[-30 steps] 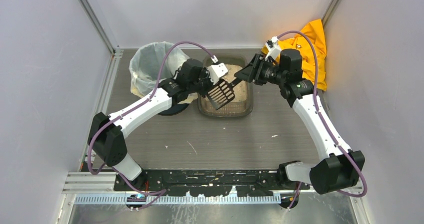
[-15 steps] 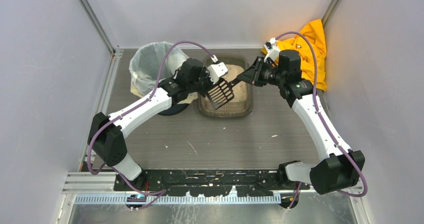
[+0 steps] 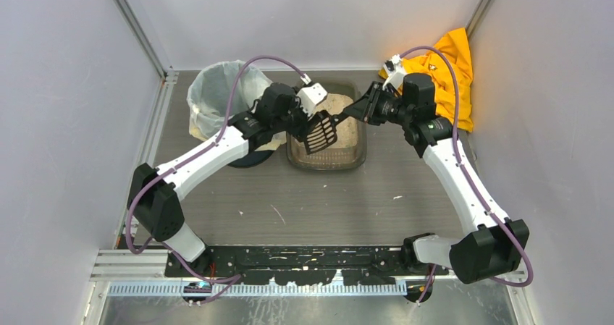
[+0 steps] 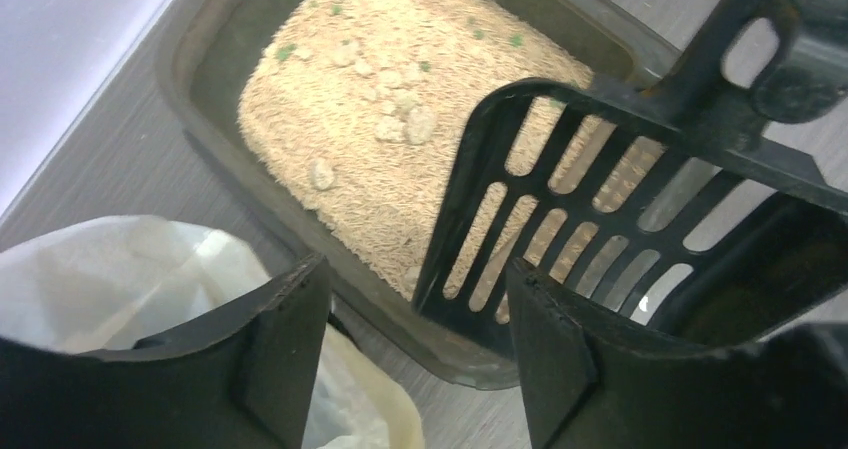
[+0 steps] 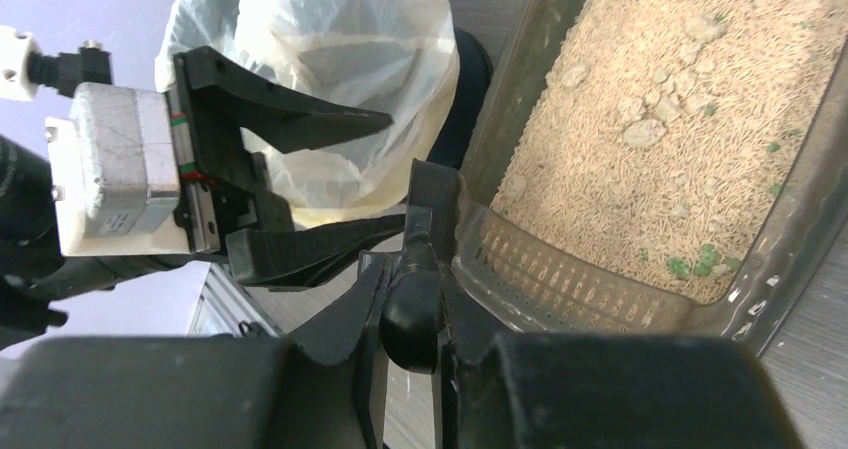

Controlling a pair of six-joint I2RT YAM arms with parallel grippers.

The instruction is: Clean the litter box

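Note:
The litter box (image 3: 326, 164) sits at the table's middle back, holding pale sandy granules with clumps (image 4: 400, 129) and green specks (image 5: 690, 264). Above its left half hangs a black slotted scoop (image 3: 321, 132). My right gripper (image 3: 358, 109) is shut on the end of the scoop's handle (image 5: 412, 309). My left gripper (image 3: 305, 124) is at the scoop's left side, open. Its fingers (image 4: 290, 349) stand apart, with the scoop head (image 4: 600, 199) just beyond the right one. The right wrist view shows the left gripper (image 5: 395, 169) spread wide.
A round bin with a white bag liner (image 3: 217, 93) stands just left of the litter box, close under the left arm. A crumpled yellow cloth (image 3: 449, 72) lies in the back right corner. Small pale specks dot the table (image 3: 275, 213) in front.
The right gripper closed on the scoop's handle end. The left gripper then opened off the scoop and shifted slightly back. The scoop now hangs from the right gripper alone.

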